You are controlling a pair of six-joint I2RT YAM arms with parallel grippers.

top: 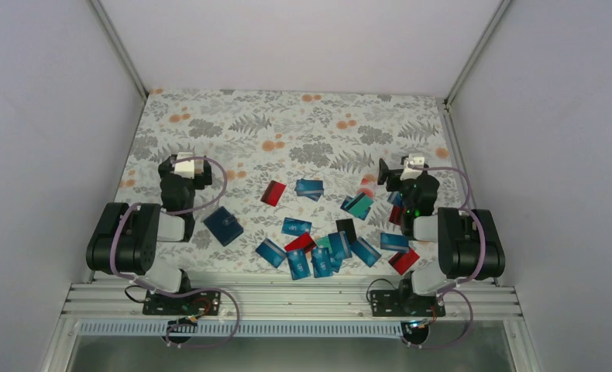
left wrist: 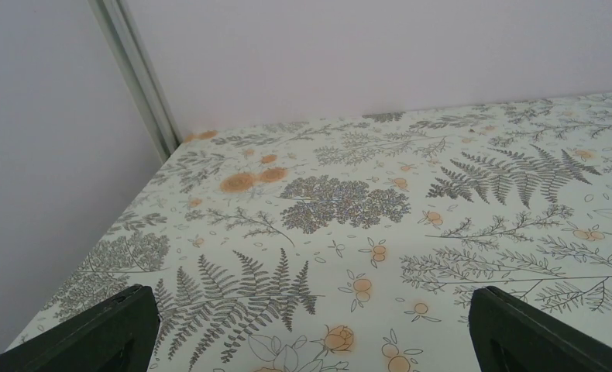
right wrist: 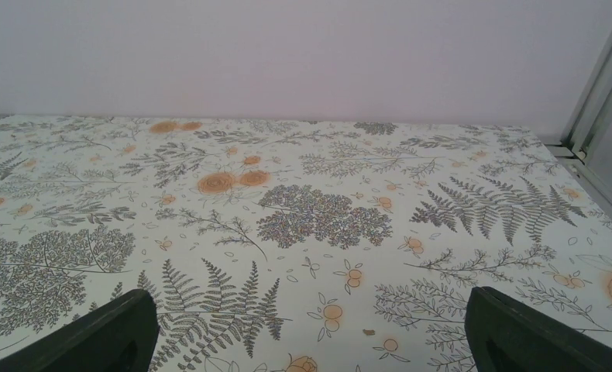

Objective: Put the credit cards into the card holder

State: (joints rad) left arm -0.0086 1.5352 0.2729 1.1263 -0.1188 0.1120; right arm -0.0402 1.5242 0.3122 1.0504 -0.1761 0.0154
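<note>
Nothing loaded yet: left hand (top: pixel 185 165) and right hand (top: pixel 413 164) spread, empty; cards (top: pixel 318 246) scattered between them, holder (top: pixel 224 225) near left hand.

Left arm (top: pixel 135 239): elbow folded back, wrist forward.
Left gripper (left wrist: pixel 311 339): jaws wide apart, empty.
Right arm (top: pixel 462 242): folded likewise.
Right gripper (right wrist: pixel 312 341): jaws wide apart, empty.
</note>
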